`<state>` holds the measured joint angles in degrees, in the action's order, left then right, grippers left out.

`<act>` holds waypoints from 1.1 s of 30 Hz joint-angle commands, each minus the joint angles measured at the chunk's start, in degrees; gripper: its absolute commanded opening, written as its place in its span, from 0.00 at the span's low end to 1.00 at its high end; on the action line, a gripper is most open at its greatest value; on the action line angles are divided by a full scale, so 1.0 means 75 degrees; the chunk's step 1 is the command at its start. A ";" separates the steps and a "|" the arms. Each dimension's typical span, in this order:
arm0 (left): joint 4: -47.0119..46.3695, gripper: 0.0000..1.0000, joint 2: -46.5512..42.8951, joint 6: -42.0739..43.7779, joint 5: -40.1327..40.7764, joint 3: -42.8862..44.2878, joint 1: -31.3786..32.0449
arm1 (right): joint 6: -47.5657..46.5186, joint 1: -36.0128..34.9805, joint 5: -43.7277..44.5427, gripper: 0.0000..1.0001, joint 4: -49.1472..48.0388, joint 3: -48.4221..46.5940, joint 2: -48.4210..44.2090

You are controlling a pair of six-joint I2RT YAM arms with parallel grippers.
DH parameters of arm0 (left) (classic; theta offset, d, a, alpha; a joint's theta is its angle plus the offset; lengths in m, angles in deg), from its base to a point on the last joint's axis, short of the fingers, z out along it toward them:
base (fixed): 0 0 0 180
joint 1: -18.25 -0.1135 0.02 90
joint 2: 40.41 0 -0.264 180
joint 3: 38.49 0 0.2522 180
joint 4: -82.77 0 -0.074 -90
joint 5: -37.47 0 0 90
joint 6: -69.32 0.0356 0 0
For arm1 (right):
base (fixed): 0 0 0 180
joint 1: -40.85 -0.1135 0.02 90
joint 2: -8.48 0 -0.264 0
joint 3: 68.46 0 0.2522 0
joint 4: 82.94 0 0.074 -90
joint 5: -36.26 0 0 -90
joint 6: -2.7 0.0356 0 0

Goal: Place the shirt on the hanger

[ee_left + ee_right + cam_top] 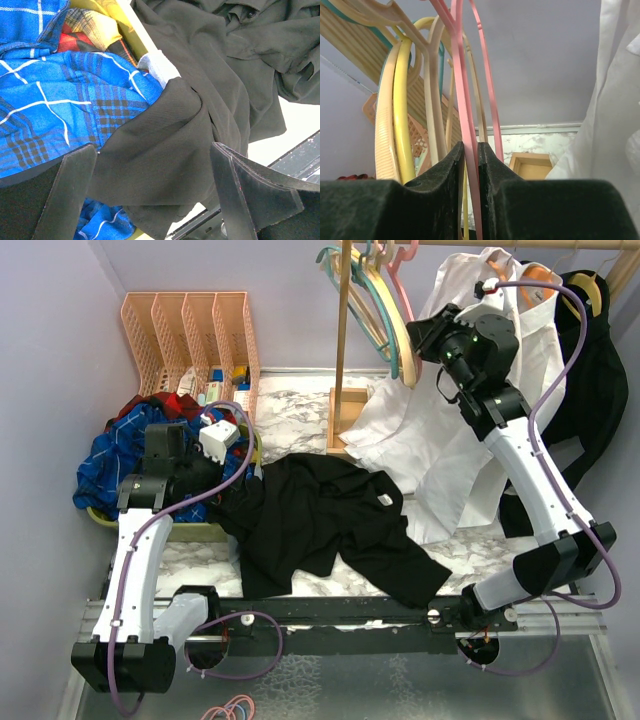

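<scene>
The black shirt (pixel 325 525) lies spread on the table, its white neck label up. In the left wrist view a fold of the shirt (pixel 165 145) lies below my left gripper (pixel 152 197), whose jaws stand wide apart and hold nothing. My left gripper (pixel 225 480) hovers over the shirt's left edge. My right gripper (pixel 420 340) is raised at the clothes rail and is shut on the pink hanger (pixel 462 95), one thin pink bar pinched between the black pads (pixel 447 170). The pink hanger's hook (pixel 402 258) shows at the rail.
Cream, teal and yellow hangers (pixel 372 300) hang beside the pink one. A white dress shirt (pixel 445 420) and a dark garment (pixel 590 380) hang on the right. A blue plaid garment (pixel 110 465) fills a yellow basket at left. A peach rack (pixel 190 335) stands behind.
</scene>
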<state>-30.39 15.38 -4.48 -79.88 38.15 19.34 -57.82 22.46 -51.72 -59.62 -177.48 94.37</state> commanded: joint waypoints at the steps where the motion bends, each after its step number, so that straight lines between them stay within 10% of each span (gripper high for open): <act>1: -0.0142 0.99 0.0032 -0.0026 -0.0064 -0.0039 -0.0062 | -0.0757 0.0064 0.0494 0.15 0.0263 -0.0193 -0.0169; 21: -0.0116 0.99 0.0088 0.0012 -0.0192 -0.0029 -0.0063 | -0.2090 0.0062 0.1180 0.41 0.0641 -0.0388 0.0266; 29: 0.0770 0.99 0.0392 0.0900 -0.0773 0.0526 0.0027 | -0.2237 0.0062 0.0763 0.03 0.0521 -0.0489 0.0231; 33: 0.1520 0.99 0.1023 0.1393 0.0199 0.1588 0.1099 | -0.2272 0.0062 0.0560 0.01 0.0401 -0.0583 0.0013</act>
<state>-24.35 19.77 0.86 -82.26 42.61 20.74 -73.89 22.81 -45.34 -55.73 -179.25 96.42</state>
